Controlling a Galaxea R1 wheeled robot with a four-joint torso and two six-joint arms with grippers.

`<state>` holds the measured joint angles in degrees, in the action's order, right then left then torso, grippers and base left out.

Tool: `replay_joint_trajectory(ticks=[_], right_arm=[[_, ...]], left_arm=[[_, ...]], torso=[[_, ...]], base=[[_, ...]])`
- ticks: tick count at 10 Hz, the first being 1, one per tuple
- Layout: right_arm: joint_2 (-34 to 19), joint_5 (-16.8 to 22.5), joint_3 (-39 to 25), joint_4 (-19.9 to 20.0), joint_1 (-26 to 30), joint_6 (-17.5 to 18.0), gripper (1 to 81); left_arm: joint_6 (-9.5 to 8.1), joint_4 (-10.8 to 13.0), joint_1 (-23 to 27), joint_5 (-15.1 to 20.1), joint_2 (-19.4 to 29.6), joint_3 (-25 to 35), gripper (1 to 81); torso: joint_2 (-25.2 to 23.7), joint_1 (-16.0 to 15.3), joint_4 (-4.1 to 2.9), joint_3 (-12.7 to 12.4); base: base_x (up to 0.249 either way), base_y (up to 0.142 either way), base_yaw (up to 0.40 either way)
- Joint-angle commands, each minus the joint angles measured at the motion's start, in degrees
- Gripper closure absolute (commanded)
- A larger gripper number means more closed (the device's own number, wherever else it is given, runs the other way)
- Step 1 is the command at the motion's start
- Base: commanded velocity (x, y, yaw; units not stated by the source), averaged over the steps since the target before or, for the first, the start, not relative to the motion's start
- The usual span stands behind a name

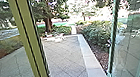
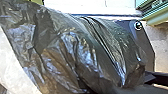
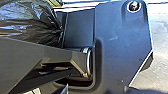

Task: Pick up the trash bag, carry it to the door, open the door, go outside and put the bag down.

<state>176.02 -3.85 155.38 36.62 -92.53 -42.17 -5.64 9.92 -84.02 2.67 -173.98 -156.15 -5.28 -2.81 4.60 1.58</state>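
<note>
Driving out through the doorway with the trash bag [image 2: 72, 55] looks like the step in hand, and steering matters more here than arm work. Ahead, a yellow-green frame post [image 1: 31, 43] stands to the robot's left and a glass door [image 1: 127, 35] to its right, with a gap between them that gives onto the paving [image 1: 63, 57]. The robot would do best to line up squarely on that gap and roll slowly, leaving room on both sides.

The black bag shows large at the left wrist, close by the robot's dark plate [image 3: 115, 32], and its creased film draws together near that plate in the right wrist view. Whether either end effector is clamped on it or apart cannot be told. The arms should probably be held steady and tucked in, since thin, slack plastic could swing, snag on the door's edge or tear.

Once well past the door, the bag would be better lowered gently onto the flat paving than near the pale border [image 1: 89, 57] or the shrubs [image 1: 95, 33], and let go only when its weight is fully down.
</note>
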Motion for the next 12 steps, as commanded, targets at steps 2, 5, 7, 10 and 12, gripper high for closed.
replay_joint_trajectory(ticks=[2, 5, 7, 10, 12], right_arm=[[1.0, 4.2, -0.5, -1.2, 2.6, -0.7, 1.0], [1.0, 4.2, -0.5, -1.2, 2.6, -0.7, 1.0], [1.0, 4.2, -0.5, -1.2, 2.6, -0.7, 1.0], [1.0, 4.1, -0.5, -1.0, 2.6, -0.7, 1.0], [1.0, 4.1, -0.8, -1.0, 2.6, -0.7, 1.0]], left_arm=[[0.99, 0.5, 3.5, 2.6, -0.2, 0.1, 81.1], [1.07, 0.5, 3.5, 2.6, -0.1, 0.1, 81.1], [1.07, 0.5, 3.5, 2.6, -0.2, 0.1, 81.1], [1.07, 0.5, 3.5, 2.6, -0.2, 0.1, 81.1], [1.07, 0.5, 3.5, 2.6, -0.2, 0.1, 81.1]], torso=[[0.0, 0.0, 0.00, 0.0], [0.0, 0.0, 0.00, 0.0], [0.0, 0.0, 0.00, 0.0], [0.0, 0.0, 0.00, 0.0], [0.0, 0.0, 0.00, 0.0]], base=[[0.000, -0.127, 0.000], [0.000, -0.114, 0.000], [0.000, -0.098, 0.000], [0.000, -0.080, 0.000], [0.000, -0.063, 0.000]])
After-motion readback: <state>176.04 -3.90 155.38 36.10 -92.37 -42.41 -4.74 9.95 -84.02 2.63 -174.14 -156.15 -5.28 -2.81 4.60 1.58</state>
